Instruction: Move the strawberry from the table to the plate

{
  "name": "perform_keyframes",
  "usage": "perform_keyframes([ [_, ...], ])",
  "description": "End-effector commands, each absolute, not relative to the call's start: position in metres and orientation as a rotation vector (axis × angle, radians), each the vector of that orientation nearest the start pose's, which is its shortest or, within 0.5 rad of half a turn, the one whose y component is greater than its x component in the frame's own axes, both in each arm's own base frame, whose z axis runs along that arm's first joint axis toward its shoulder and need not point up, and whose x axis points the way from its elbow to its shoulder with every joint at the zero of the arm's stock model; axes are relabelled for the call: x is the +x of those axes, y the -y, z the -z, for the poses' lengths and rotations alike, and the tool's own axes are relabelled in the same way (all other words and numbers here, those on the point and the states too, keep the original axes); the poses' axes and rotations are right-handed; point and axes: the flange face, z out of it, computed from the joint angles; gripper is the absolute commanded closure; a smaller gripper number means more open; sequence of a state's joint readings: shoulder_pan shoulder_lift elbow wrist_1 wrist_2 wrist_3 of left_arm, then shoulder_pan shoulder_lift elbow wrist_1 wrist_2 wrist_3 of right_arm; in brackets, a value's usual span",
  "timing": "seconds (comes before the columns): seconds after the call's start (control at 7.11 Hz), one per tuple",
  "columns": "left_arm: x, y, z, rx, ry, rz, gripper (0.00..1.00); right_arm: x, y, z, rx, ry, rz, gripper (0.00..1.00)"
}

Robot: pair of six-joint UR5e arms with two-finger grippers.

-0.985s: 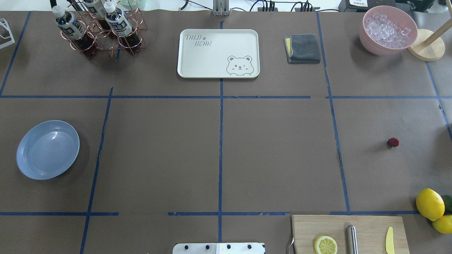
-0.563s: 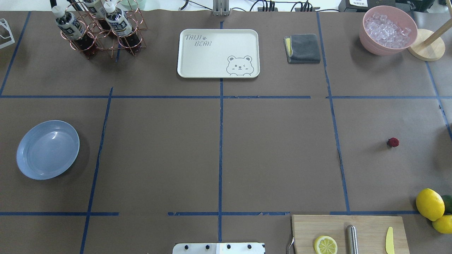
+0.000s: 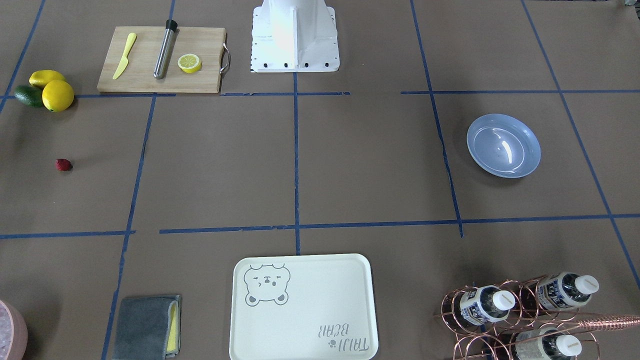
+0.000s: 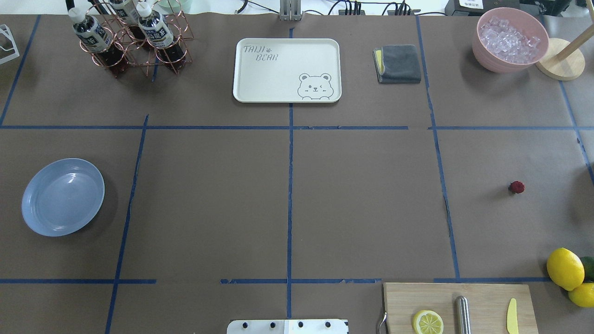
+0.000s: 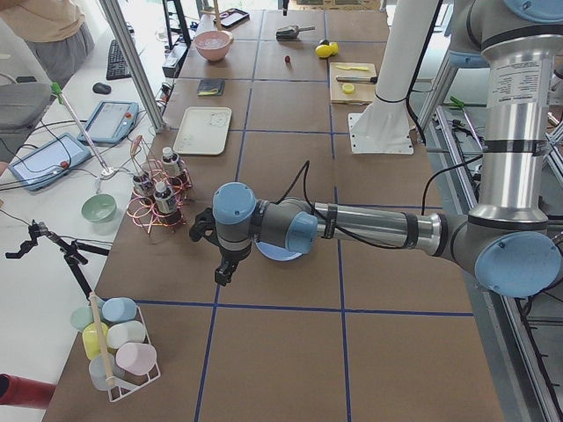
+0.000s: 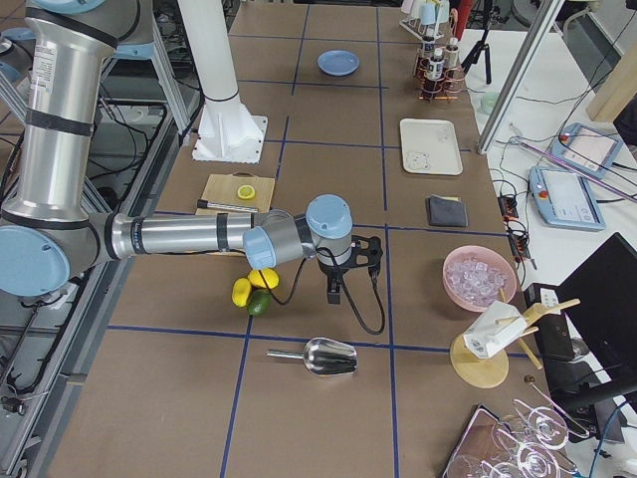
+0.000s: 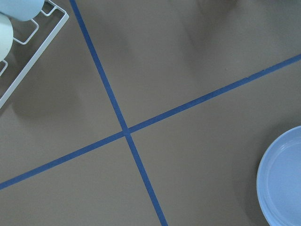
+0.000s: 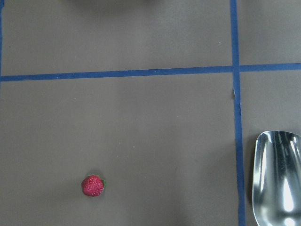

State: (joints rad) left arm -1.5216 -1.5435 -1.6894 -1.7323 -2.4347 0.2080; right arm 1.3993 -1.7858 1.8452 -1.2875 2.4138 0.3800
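The strawberry is a tiny dark-red berry lying alone on the brown table at the robot's right; the right wrist view shows it low and left. The light-blue plate sits empty at the far left, its rim at the left wrist view's edge. My left gripper hangs over the table just past the plate. My right gripper hangs near the lemons. Both show only in side views, and both are open.
A wooden cutting board with a lemon half, a knife and a metal rod lies at the front right. Lemons and an avocado sit beside it. A bear tray, grey cloth, ice bowl, bottle rack and metal scoop stand around.
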Motion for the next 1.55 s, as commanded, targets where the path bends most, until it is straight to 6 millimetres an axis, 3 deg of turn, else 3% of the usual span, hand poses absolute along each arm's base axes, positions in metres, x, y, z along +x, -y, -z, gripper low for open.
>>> perform_keyframes([
  [0.0, -0.026, 0.491, -0.590, 0.294, -0.910, -0.354, 0.00, -0.053, 0.421, -0.578, 0.086, 0.901, 0.057, 0.00],
  [0.14, -0.026, 0.489, -0.611, 0.263, -0.914, -0.345, 0.00, -0.054, 0.422, -0.578, 0.087, 0.901, 0.059, 0.00],
  [0.28, -0.026, 0.481, -0.618, 0.251, -0.921, -0.338, 0.00, -0.054, 0.423, -0.576, 0.089, 0.904, 0.061, 0.00],
  [0.56, 0.058, 0.482, -0.624, 0.279, -0.905, -0.536, 0.00, -0.059, 0.422, -0.578, 0.081, 0.902, 0.068, 0.00],
  [0.84, 0.134, 0.473, -0.621, 0.199, -0.874, -0.483, 0.00, -0.059, 0.422, -0.579, 0.078, 0.901, 0.066, 0.00],
  [1.27, 0.166, 0.466, -0.648, 0.143, -0.829, -0.438, 0.05, -0.064, 0.422, -0.580, 0.073, 0.899, 0.076, 0.00],
  [1.41, 0.177, 0.462, -0.647, 0.143, -0.837, -0.463, 0.08, -0.064, 0.422, -0.580, 0.073, 0.899, 0.076, 0.00],
])
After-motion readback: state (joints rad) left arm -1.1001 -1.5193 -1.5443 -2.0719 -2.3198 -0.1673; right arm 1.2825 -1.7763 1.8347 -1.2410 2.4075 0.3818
